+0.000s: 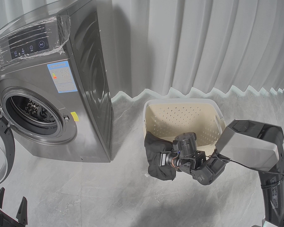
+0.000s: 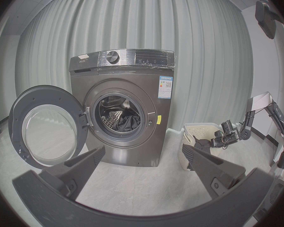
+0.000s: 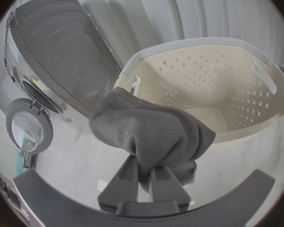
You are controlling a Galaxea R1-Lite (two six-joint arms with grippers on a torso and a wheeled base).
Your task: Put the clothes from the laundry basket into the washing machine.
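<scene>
Low in the middle of the head view, the right gripper (image 3: 144, 171) clamped a dark garment (image 1: 157, 161) over the basket (image 1: 180, 101) rim, with more clothes (image 2: 126, 123) inside the open washing machine (image 1: 85, 79); the left gripper (image 1: 12, 194) gaped wide.

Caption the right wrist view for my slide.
Right gripper shut on a dark garment, cream laundry basket and open washing machine beyond.

Bright even light, soft shadows, sheen on washing machine (image 1: 91, 73), dark-cornered fisheye wrist views.
</scene>
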